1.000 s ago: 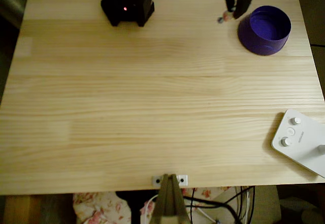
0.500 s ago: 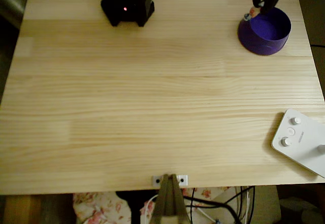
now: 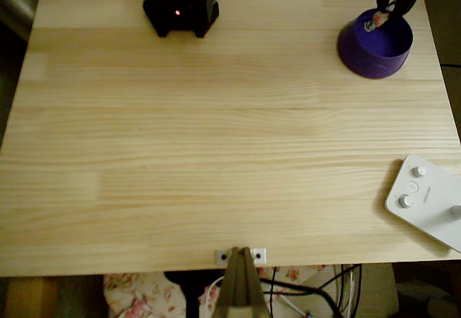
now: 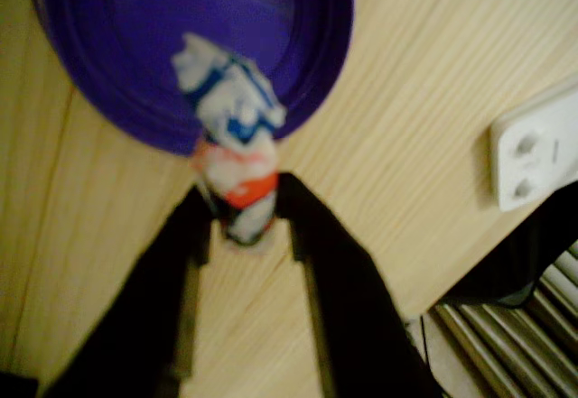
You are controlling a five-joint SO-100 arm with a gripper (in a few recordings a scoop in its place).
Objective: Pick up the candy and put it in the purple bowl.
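The gripper (image 3: 379,17) had swept across from the bare wood beside the purple bowl (image 3: 361,47) to a spot over the bowl's far rim, carrying the candy (image 3: 374,22) with it the whole way. A second before, the sweet hung well clear of the bowl on the side toward the black arm base (image 3: 181,6); half a second before, it sat right at the bowl's edge; at this moment, seen from overhead, it lay against the lighter purple inside. That was the carry all but finished, by my reading, with only the drop left.

In the wrist view the two dark fingers (image 4: 186,236) were clamped on the lower part of the candy (image 4: 233,145), its twisted bluish-white end poking up in front of the purple bowl (image 4: 108,73). Not let go yet, then: the sweet was held in the air, not resting in the bowl.

The arm reached in from the table's far edge, beyond the bowl, gripper pointing down toward the opening. The white button-topped device (image 3: 425,199) sat well apart from the bowl, near the table's opposite edge.
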